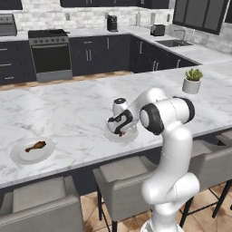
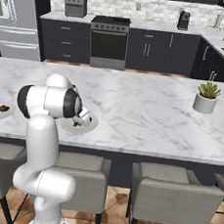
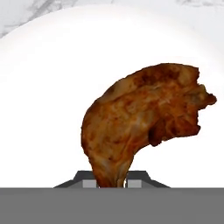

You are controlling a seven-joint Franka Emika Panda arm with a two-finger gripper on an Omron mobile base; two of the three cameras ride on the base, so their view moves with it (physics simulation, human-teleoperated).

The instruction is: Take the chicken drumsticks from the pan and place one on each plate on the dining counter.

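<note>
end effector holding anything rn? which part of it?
Yes: the end effector is shut on a chicken drumstick, gripping its thin bone end, with the meaty end over the white plate.

left base view: behind arm, left side, looking forward and down over worktop [image 1: 68, 108] | right base view: same from right side | shared: worktop, near plate [image 2: 90, 126], potted plant [image 1: 192, 80] | hand view: very close above plate, drumstick [image 3: 144, 127]

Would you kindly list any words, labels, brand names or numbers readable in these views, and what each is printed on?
None can be read: the plates, drumsticks, potted plant, oven, toaster and coffee maker carry no visible lettering. The oven's control strip is too small to tell.
</note>
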